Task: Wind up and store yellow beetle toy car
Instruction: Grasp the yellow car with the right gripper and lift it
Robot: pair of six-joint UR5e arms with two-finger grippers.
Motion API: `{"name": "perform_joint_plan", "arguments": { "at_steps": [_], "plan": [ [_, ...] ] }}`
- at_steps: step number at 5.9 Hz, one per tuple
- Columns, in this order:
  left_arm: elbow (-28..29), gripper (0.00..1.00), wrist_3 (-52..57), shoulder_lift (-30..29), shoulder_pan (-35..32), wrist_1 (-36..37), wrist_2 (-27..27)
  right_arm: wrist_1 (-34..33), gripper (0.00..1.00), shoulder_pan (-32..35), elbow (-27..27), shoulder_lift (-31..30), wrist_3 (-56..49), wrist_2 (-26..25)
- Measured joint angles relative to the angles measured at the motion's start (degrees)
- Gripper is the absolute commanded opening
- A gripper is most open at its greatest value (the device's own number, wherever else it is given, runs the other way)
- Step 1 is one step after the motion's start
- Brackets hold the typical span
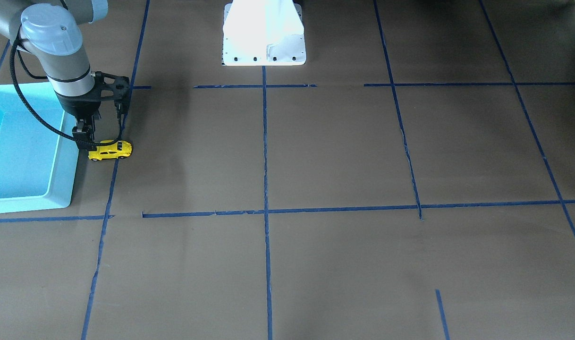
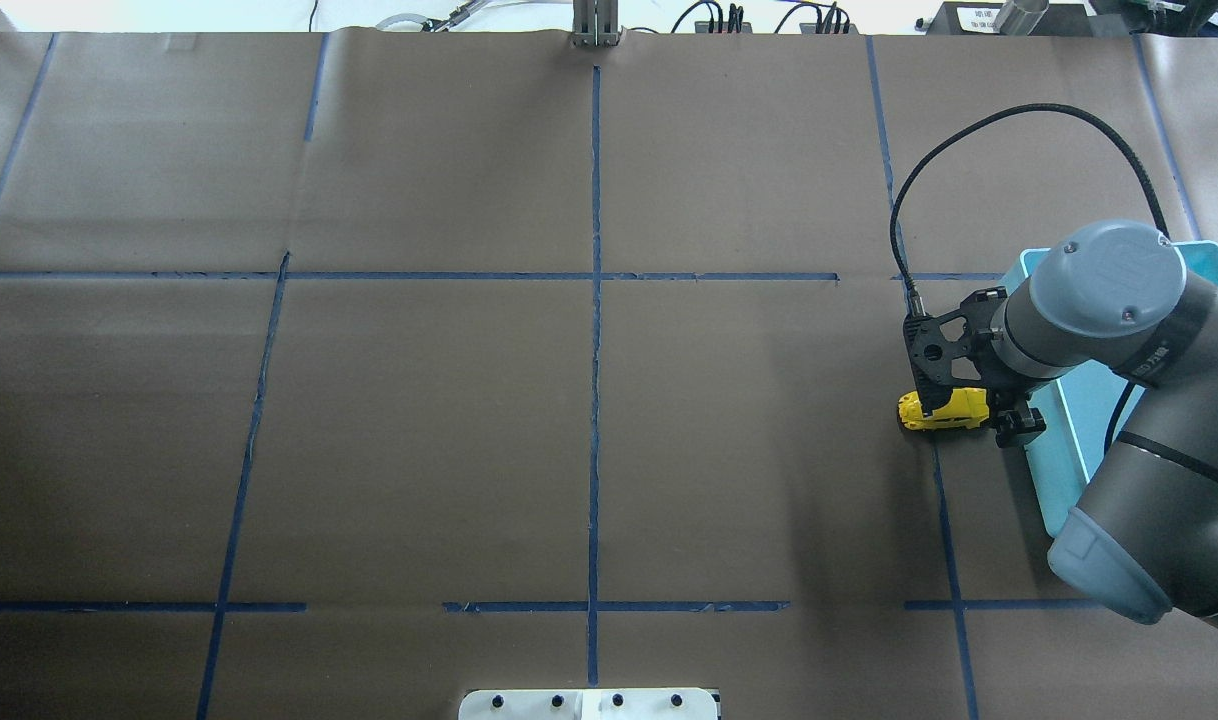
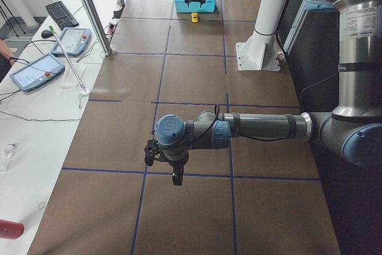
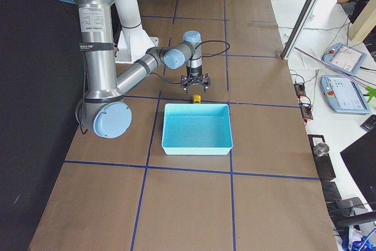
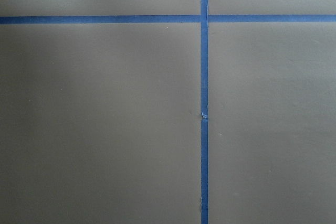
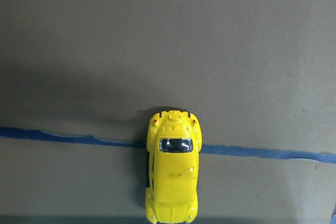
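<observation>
The yellow beetle toy car (image 1: 110,150) stands on its wheels on the brown table, right beside the teal bin (image 1: 61,179). It also shows in the overhead view (image 2: 944,408) and fills the bottom centre of the right wrist view (image 6: 171,177), across a blue tape line. My right gripper (image 1: 83,141) hangs low over the car's end nearest the bin. Its fingers look spread in the exterior right view (image 4: 195,89), so it is open. My left gripper (image 3: 176,178) hovers above bare table far from the car; I cannot tell if it is open or shut.
The teal bin (image 2: 1054,450) lies partly under my right arm and looks empty in the exterior right view (image 4: 197,126). The white robot base (image 1: 264,47) stands at the table's robot side. Blue tape lines (image 5: 203,114) grid the table.
</observation>
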Motion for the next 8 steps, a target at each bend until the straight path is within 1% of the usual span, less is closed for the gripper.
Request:
{"name": "perform_joint_plan", "arguments": {
  "at_steps": [3, 6, 7, 8],
  "plan": [
    [-0.2, 1.00, 0.2, -0.2, 0.0, -0.1, 0.0, 0.3, 0.99, -2.4, -3.8, 0.8, -0.1, -0.1],
    [-0.1, 1.00, 0.6, -0.3, 0.0, -0.1, 0.4, 0.5, 0.97, -3.8, -6.0, 0.9, -0.1, -0.1],
    [-0.1, 1.00, 0.6, -0.4, 0.0, -0.1, 0.5, 0.6, 0.92, -4.0, -6.7, 0.9, -0.1, -0.2],
    [-0.1, 1.00, 0.6, -0.3, 0.0, -0.8, 0.5, 0.7, 0.82, -4.0, -7.4, 0.9, -0.1, -0.2]
  ]
}}
